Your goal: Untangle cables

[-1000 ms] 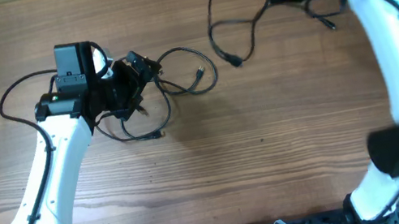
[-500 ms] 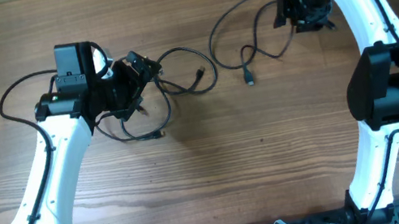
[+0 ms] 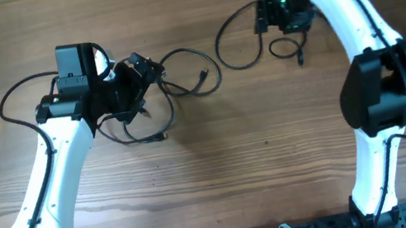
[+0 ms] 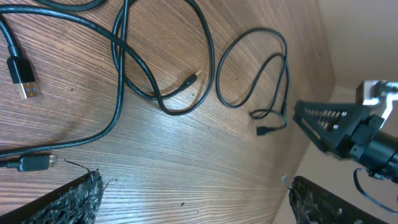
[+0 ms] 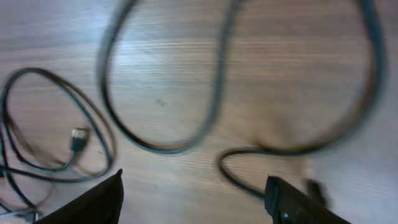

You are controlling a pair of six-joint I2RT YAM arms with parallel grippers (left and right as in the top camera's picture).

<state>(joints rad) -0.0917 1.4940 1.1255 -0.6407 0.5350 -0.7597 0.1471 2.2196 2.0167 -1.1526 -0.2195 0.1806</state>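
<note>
On wood-grain table [image 3: 221, 169], we list two groups; right gripper [image 3: 263, 15], fingers now parted, has just dropped its cable [image 3: 244, 39], which lies apart from the left tangle [image 3: 174, 90]; separation looks largely achieved; left gripper [image 3: 126, 94] spread wide, empty, above that tangle; cords thin, black, glossy, looping, small plugs.

Nothing readable anywhere in these shots, as far as I can tell: no labels, brand marks, numbers or signs on the arms or the table. The plug ends of the cables [image 4: 155, 74] look plain too, and the right wrist view is too blurred to make out any print.
</note>
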